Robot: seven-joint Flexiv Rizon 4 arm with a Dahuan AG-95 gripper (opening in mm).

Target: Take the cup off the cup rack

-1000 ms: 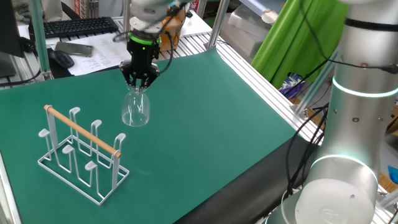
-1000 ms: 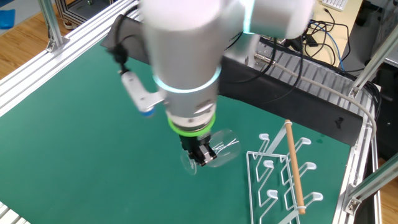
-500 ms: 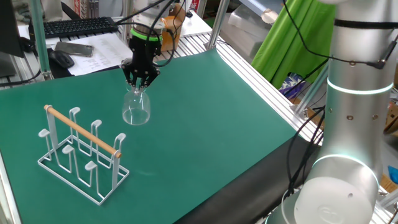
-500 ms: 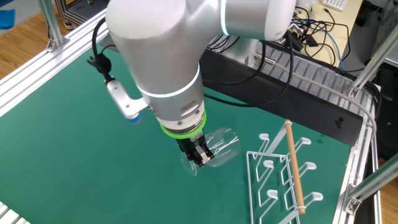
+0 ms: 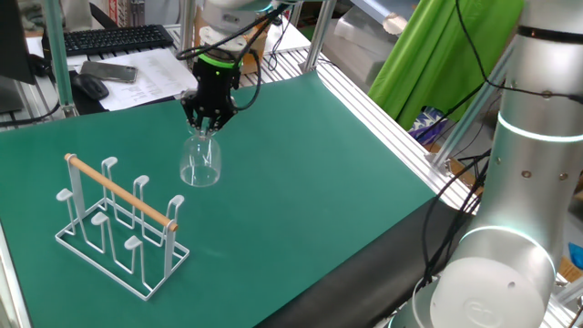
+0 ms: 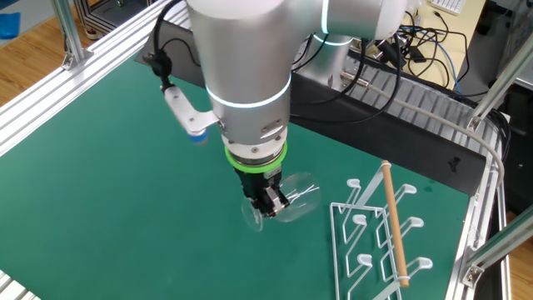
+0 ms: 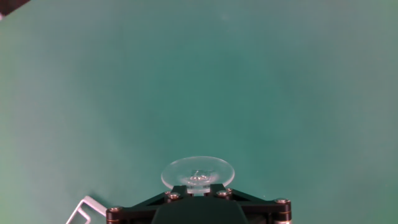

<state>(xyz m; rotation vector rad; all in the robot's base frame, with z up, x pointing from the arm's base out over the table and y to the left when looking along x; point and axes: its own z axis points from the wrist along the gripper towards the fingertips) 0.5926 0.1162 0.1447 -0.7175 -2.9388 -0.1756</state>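
Note:
The cup (image 5: 200,162) is a clear wine glass that hangs bowl down from my gripper (image 5: 206,130), over the green mat to the right of the cup rack. The gripper is shut on its stem just under the foot. In the other fixed view the cup (image 6: 296,197) shows beside the gripper (image 6: 268,205), left of the rack. In the hand view the round glass (image 7: 198,172) sits right at my fingertips (image 7: 214,186). The white wire cup rack (image 5: 120,224) with its wooden bar stands empty; it also shows in the other fixed view (image 6: 385,235). I cannot tell whether the rim touches the mat.
A corner of the rack (image 7: 83,209) shows at the bottom left of the hand view. A keyboard (image 5: 114,38), mouse and papers lie beyond the mat's far edge. Aluminium rails (image 5: 378,105) border the mat on the right. The arm's grey base (image 5: 510,219) stands at the right.
The gripper with the cup has barely moved. The arm's upper links have swung. The rack has not moved.

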